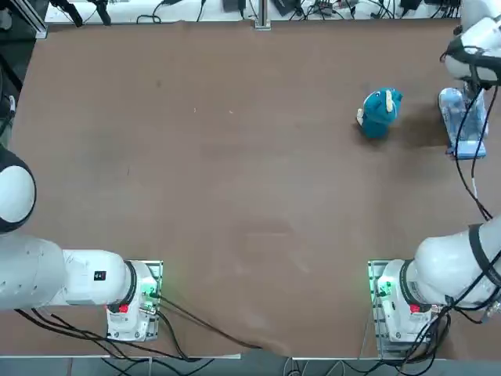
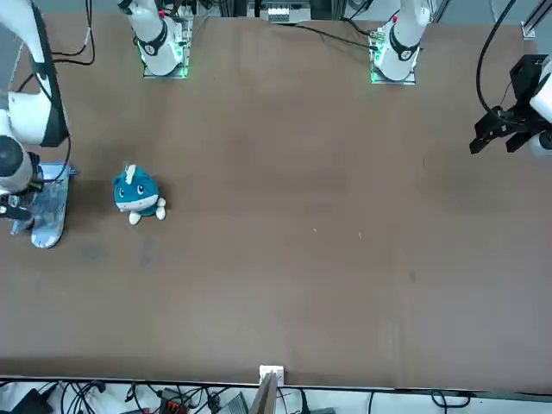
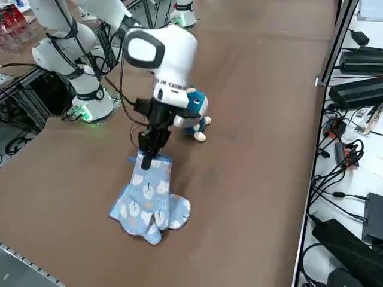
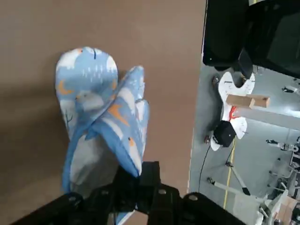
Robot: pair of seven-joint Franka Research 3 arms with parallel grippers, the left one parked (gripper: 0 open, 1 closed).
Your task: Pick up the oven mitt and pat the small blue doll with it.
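The right claw [image 3: 151, 149] is pinched narrow on the cuff end of the oven mitt [image 3: 146, 197], fingers closed on a fold of the fabric, as the wrist view shows; the mitt's broad end seems to rest on the worktop [image 3: 251, 119] while the cuff is held up. The small blue doll [image 3: 194, 110] stands just beside the mitt, on the side away from the worktop's edge, partly hidden behind the arm's wrist in the side view. The grip takes only a thin pleat of cloth, so my judgement is the mitt could slip free on the lift or swing limp and miss the doll. A low sweep could also knock the light doll over or push it away instead of patting it. No containers are in view.
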